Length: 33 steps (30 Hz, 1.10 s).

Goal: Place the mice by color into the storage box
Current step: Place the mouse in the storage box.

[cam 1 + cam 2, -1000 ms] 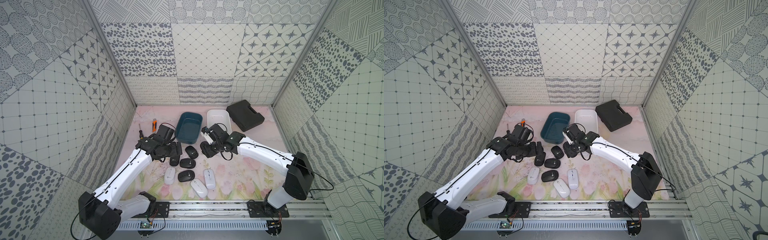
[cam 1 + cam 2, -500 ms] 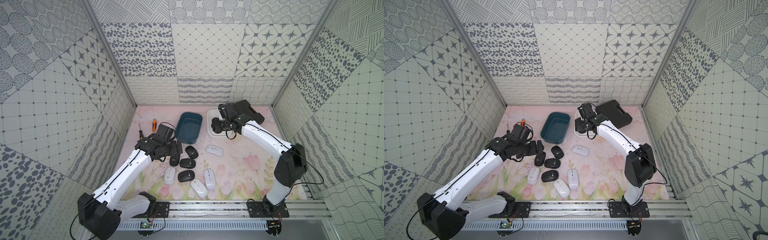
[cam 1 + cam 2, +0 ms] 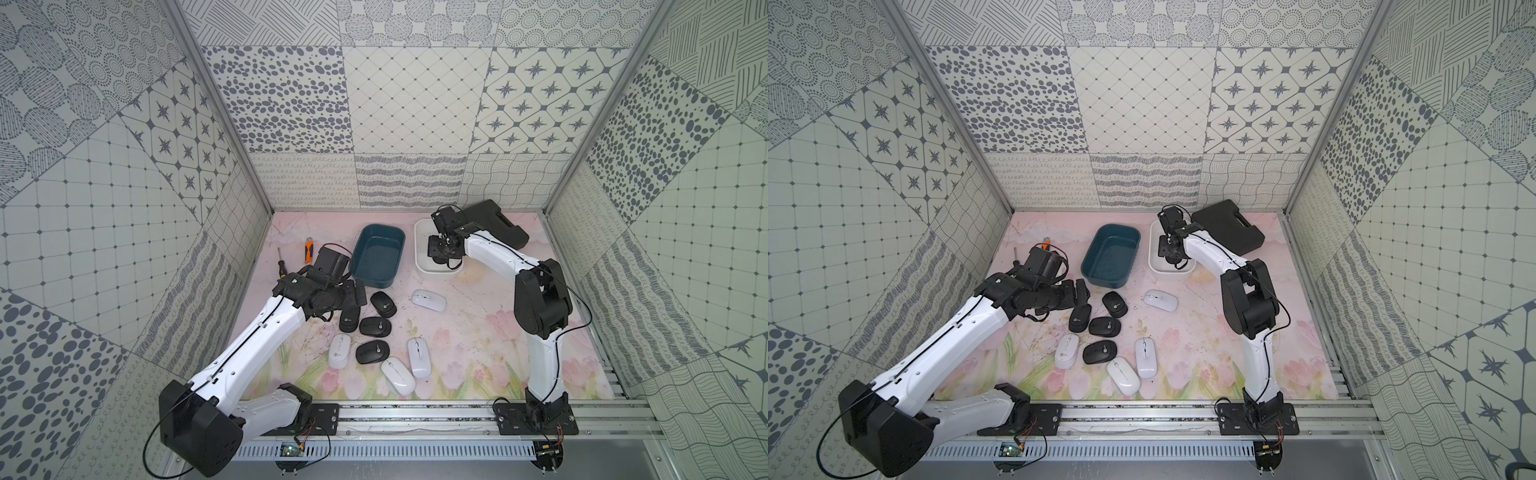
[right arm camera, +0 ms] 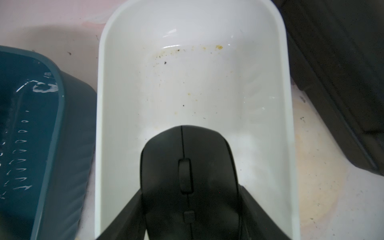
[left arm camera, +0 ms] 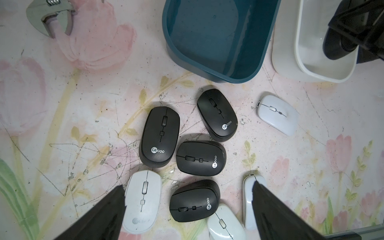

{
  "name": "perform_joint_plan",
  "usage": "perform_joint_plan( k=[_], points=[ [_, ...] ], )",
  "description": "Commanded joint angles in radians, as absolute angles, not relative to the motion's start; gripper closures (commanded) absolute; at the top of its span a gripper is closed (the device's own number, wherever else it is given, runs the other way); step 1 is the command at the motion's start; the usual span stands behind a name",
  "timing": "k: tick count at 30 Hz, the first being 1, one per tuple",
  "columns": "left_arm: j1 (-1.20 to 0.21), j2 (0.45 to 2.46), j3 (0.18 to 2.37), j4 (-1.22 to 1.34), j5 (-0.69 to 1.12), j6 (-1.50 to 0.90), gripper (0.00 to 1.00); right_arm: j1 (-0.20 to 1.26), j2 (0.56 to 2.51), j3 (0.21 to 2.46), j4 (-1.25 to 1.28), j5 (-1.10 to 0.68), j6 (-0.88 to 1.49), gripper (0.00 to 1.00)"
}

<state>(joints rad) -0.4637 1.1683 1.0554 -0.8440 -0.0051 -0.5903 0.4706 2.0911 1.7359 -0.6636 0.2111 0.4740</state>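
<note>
We see a tulip-print tabletop [image 3: 478, 332] bearing a teal bin [image 3: 378, 257], a white bin [image 3: 420, 249], a black case [image 3: 505, 228], five black mice [image 3: 375, 327] (one in the right gripper), four white mice [image 3: 429, 299], a screwdriver [image 3: 281, 266] and an orange adjustable wrench.

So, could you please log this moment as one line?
right tool: shut on black mouse | at white bin | left tool: open

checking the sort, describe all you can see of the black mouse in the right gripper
The black mouse is a matte plastic oval with a centre seam, scroll wheel and square button. The right gripper is shut on its sides, holding it top up over one end of the white box; contact with the box is unclear.
</note>
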Motion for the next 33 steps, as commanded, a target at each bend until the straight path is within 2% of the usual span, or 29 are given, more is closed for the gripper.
perform_joint_plan(
  k=[1, 10, 18, 28, 33],
  points=[
    [-0.463, 1.181, 1.056, -0.8, 0.041, -0.567, 0.02, 0.457, 2.128, 1.775, -0.656, 0.263, 0.491, 0.47],
    [-0.465, 1.175, 1.057, -0.796, 0.058, -0.563, 0.02, 0.449, 2.195, 1.795, -0.683, 0.264, 0.494, 0.46],
    [-0.473, 1.182, 1.046, -0.768, 0.086, -0.59, 0.02, 0.443, 2.232, 1.827, -0.725, 0.269, 0.484, 0.42],
    [-0.492, 1.164, 1.04, -0.756, 0.112, -0.606, 0.03, 0.436, 2.263, 1.844, -0.754, 0.247, 0.494, 0.32],
    [-0.492, 1.148, 1.035, -0.759, 0.12, -0.603, 0.03, 0.436, 2.266, 1.855, -0.765, 0.243, 0.5, 0.21]
  ],
)
